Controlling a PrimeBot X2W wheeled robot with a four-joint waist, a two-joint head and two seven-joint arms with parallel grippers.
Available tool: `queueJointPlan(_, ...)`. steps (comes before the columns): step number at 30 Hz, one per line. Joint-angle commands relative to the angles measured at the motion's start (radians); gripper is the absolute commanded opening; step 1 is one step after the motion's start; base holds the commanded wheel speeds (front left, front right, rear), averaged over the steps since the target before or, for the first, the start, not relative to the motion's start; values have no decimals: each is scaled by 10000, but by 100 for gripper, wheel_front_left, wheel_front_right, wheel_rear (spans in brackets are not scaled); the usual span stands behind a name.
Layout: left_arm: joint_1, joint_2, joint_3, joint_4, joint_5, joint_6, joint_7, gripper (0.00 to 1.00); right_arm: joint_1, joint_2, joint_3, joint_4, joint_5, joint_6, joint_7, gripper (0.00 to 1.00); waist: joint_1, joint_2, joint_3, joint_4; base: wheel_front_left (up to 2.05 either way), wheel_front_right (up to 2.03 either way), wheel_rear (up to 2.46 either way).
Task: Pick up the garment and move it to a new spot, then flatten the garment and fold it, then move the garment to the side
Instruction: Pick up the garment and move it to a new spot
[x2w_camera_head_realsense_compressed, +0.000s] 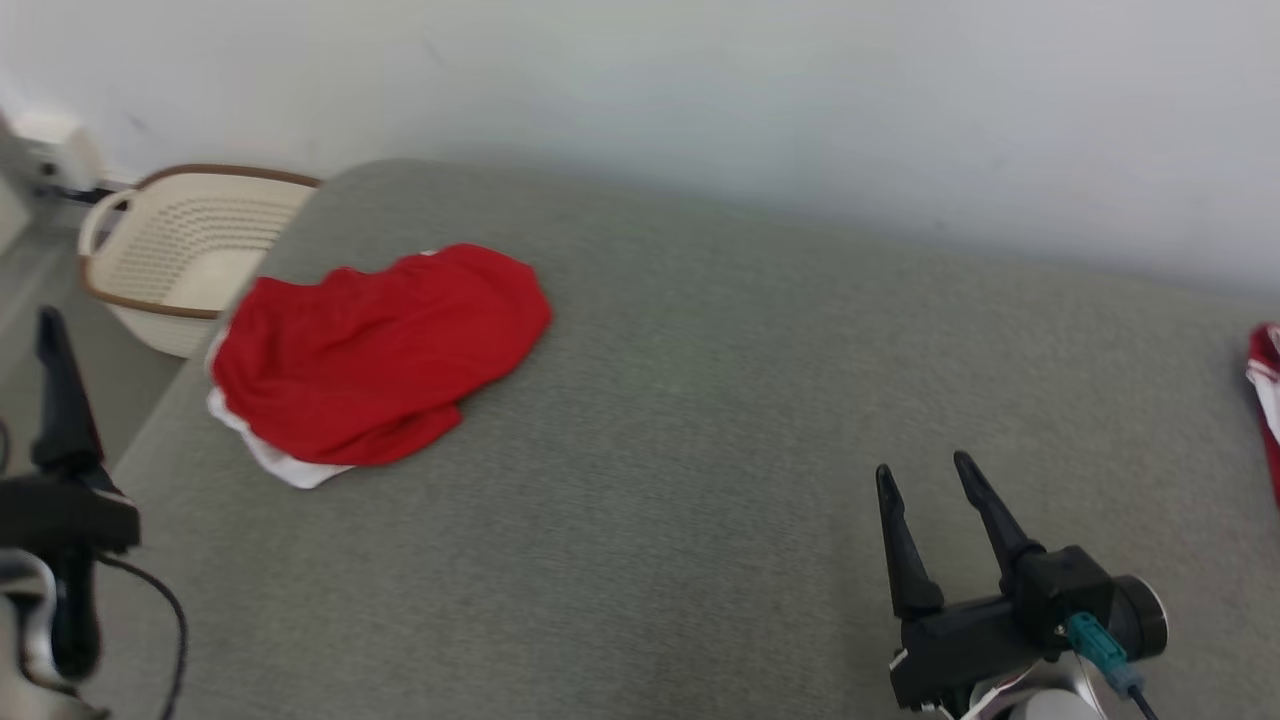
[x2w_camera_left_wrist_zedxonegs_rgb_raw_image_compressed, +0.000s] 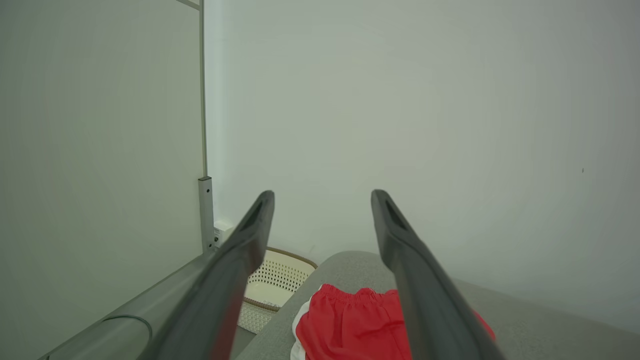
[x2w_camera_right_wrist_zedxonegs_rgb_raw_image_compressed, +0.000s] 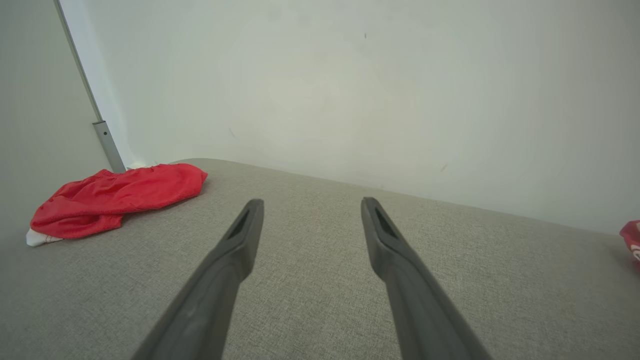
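A crumpled red garment (x2w_camera_head_realsense_compressed: 375, 355) with white trim lies at the far left of the grey upholstered surface (x2w_camera_head_realsense_compressed: 680, 450); it also appears low in the left wrist view as the garment (x2w_camera_left_wrist_zedxonegs_rgb_raw_image_compressed: 350, 325) and at the left of the right wrist view as the garment (x2w_camera_right_wrist_zedxonegs_rgb_raw_image_compressed: 115, 197). My left gripper (x2w_camera_left_wrist_zedxonegs_rgb_raw_image_compressed: 322, 197) is open, raised off the left edge of the surface, nothing between its fingers; one finger (x2w_camera_head_realsense_compressed: 60, 390) rises at the head view's left edge. My right gripper (x2w_camera_head_realsense_compressed: 935, 480) is open and empty over the near right of the surface, well clear of the garment.
A cream perforated basket (x2w_camera_head_realsense_compressed: 180, 250) with a brown rim stands on the floor past the surface's left end, beside the garment. Another red and white cloth (x2w_camera_head_realsense_compressed: 1265, 400) lies at the right edge. A pale wall runs behind the surface.
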Motion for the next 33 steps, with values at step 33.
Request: queueJointPlan(33,-4796,2738,-726,8063,-1055,-1460,5016,100,-1259,-10,303,-523,257,-8,-272,100,-2,-1,3237,-4204,0,0,0)
